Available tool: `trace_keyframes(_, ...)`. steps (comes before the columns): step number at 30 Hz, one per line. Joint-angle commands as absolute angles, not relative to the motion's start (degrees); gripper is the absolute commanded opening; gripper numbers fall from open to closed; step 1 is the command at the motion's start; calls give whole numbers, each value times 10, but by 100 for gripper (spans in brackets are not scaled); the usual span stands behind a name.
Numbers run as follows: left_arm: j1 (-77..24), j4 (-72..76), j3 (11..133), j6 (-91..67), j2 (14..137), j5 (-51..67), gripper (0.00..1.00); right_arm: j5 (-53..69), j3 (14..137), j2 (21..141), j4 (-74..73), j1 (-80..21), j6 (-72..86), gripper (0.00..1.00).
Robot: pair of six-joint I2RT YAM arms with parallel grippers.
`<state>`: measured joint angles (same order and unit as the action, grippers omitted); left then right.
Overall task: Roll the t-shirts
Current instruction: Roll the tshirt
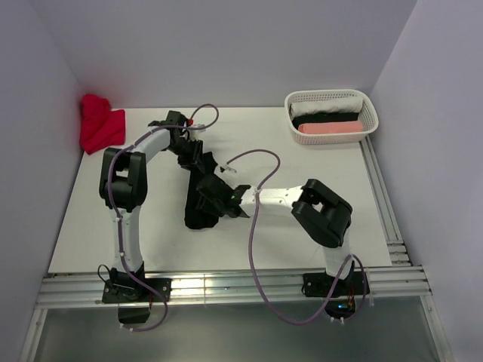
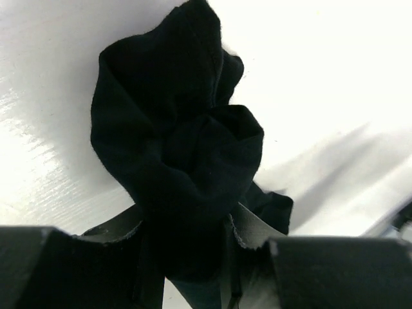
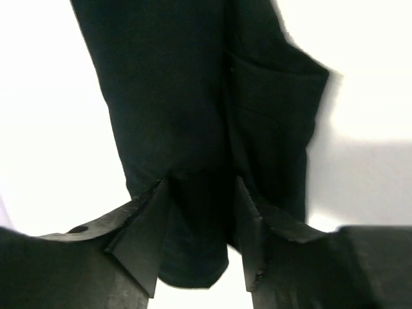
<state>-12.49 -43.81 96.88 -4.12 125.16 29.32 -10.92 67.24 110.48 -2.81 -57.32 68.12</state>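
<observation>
The left gripper (image 2: 187,217) is closed on a bunched wad of the black soft-cloth t-shirt (image 2: 174,135), and the cloth fills the gap between its fingers. The right gripper (image 3: 199,187) straddles a flatter fold of the same t-shirt with its jaws apart; whether they pinch it I cannot tell. The t-shirt lies crumpled mid-way across the white surface (image 1: 302,158). A red bundled cloth (image 1: 100,124) sits far left. A white lattice basket (image 1: 330,93) far right holds rolled cloths.
</observation>
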Motion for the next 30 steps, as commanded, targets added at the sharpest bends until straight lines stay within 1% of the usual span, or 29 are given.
trace_keyframes(1,-140,-457,967,-18,1236,175,26,-280,759,1093,-291,-604,656,53)
trace_keyframes(2,-143,-461,966,-12,1238,164,27,-300,805,1099,-348,-619,659,54)
trace_keyframes(3,-150,-462,965,-11,1241,147,27,-336,829,1106,-376,-627,660,54)
trace_keyframes(6,-158,-468,962,-9,1247,134,27,-383,923,1139,-463,-648,661,55)
trace_keyframes(8,-162,-469,962,-11,1251,130,27,-392,976,1168,-493,-654,649,56)
trace_keyframes(14,-174,-473,963,-16,1253,119,30,-396,1081,1252,-537,-659,628,57)
trace_keyframes(17,-179,-470,962,-17,1249,113,38,-396,1115,1283,-546,-658,619,58)
trace_keyframes(19,-182,-470,962,-18,1249,110,41,-395,1124,1289,-543,-661,616,58)
trace_keyframes(24,-184,-472,964,-18,1251,112,41,-416,1129,1292,-564,-667,632,58)
trace_keyframes(27,-185,-474,967,-18,1255,112,41,-435,1111,1271,-561,-674,644,59)
trace_keyframes(30,-186,-476,972,-19,1258,114,36,-425,1064,1241,-494,-680,628,59)
